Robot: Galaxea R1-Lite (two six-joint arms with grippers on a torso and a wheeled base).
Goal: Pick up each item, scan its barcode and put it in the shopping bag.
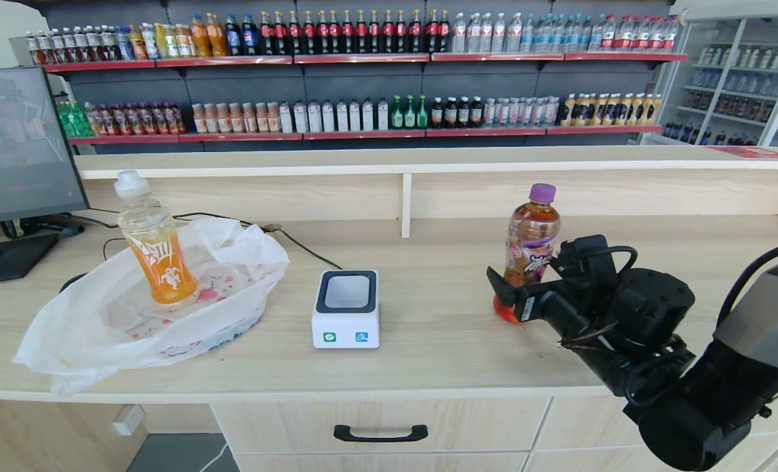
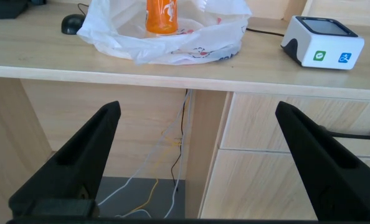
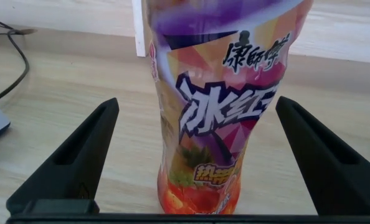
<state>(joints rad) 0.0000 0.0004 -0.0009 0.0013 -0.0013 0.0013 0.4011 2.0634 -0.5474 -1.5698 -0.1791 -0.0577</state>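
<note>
The right claw (image 3: 197, 109) gapes open with the upright bottle (image 1: 531, 242) dead ahead, centred on its gap. The left claw (image 2: 197, 109), open too, sits below the desk (image 1: 428, 328) edge.

The right claw (image 1: 525, 272) partly hides the purple-capped bottle (image 1: 534, 226), its cap cropped in the right wrist view.

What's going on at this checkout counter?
The right gripper has its jaws open on either side of the purple-capped bottle, which stands upright on the counter, not yet lifted. An orange drink bottle already stands in the open shopping bag; the scanner sits between the two. The left gripper is low in front of the counter, jaws open and empty.
</note>
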